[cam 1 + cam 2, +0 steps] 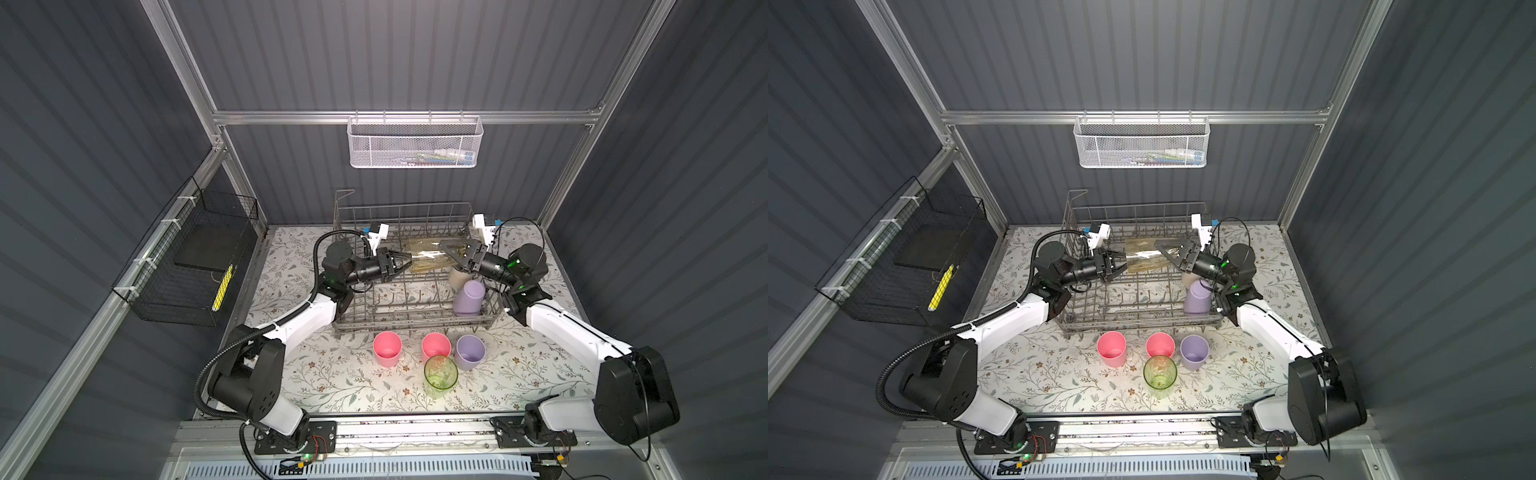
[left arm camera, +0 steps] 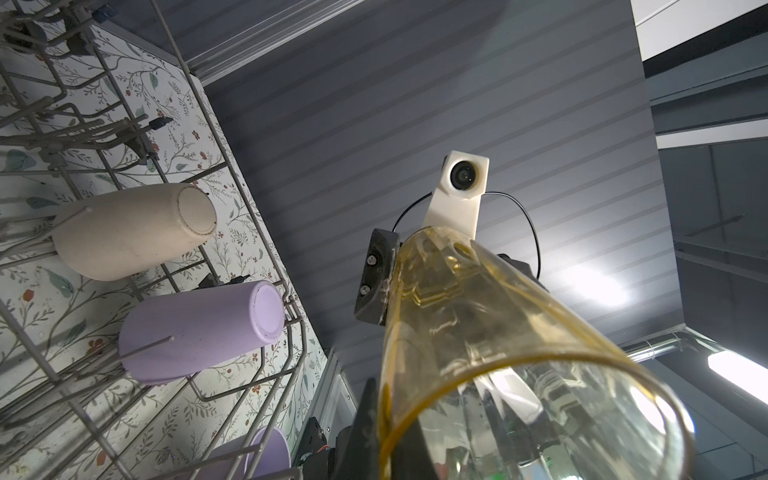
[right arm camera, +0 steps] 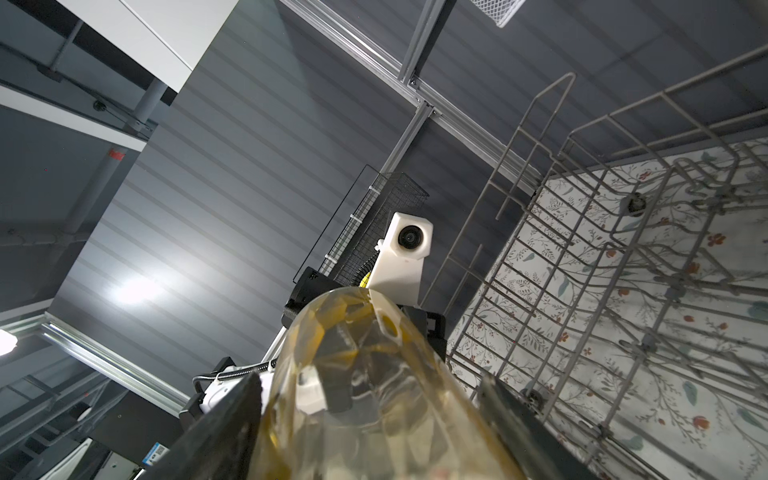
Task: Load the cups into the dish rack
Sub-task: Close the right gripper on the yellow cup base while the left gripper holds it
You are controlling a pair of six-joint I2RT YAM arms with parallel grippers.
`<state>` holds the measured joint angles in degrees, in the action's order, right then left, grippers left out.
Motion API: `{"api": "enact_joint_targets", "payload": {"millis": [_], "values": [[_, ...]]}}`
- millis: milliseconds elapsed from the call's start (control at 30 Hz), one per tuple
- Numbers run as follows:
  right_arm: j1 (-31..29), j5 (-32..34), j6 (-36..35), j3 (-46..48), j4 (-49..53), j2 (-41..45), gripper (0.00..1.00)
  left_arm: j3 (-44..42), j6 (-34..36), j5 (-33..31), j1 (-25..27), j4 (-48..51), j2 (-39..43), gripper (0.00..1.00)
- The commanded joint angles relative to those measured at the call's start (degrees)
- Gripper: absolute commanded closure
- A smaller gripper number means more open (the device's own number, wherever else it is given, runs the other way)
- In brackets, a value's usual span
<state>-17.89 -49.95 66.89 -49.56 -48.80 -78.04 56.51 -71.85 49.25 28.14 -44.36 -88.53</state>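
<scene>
Above the dish rack (image 1: 415, 322), yellow cup (image 1: 428, 255) lies level, mouth pinched by left gripper (image 1: 408, 262), base inside right gripper (image 1: 452, 255), grip unclear.

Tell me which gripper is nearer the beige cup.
Right. The right gripper hangs just above the beige cup; the left gripper is farther left, over the middle of the dish rack.

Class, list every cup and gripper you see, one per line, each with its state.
yellow cup: on its side, held above the dish rack
left gripper: shut on the yellow cup's rim
right gripper: open, jaws astride the yellow cup's base
beige cup: in the rack, mouth down, tilted
racked lilac cup: mouth down, tilted
pink cups: upright on the table
table lilac cup: upright
green cup: upright
</scene>
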Motion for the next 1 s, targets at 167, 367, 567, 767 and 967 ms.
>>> {"api": "enact_joint_targets", "payload": {"millis": [167,367,567,767,967], "values": [[-0.6,-0.2,-1.2,-0.5,-0.4,2.3,0.36,0.2,0.6,1.1,0.3,-0.9,1.6,1.0],[-0.6,0.3,-2.3,-0.5,1.4,3.5,0.49,0.3,1.8,0.9,0.2,0.9,2.7,0.97],[0.0,1.8,-3.6,0.1,3.8,5.5,0.6,-0.2,2.0,0.4,-0.4,1.4,4.4,0.81],[1.7,3.3,-4.9,0.7,6.7,8.2,0.64,-0.6,2.5,0.3,-1.3,2.6,5.7,0.74],[3.3,4.5,-10.6,-0.7,15.8,10.7,0.65,-1.5,3.8,0.6,-2.9,4.8,7.5,0.74]]}}
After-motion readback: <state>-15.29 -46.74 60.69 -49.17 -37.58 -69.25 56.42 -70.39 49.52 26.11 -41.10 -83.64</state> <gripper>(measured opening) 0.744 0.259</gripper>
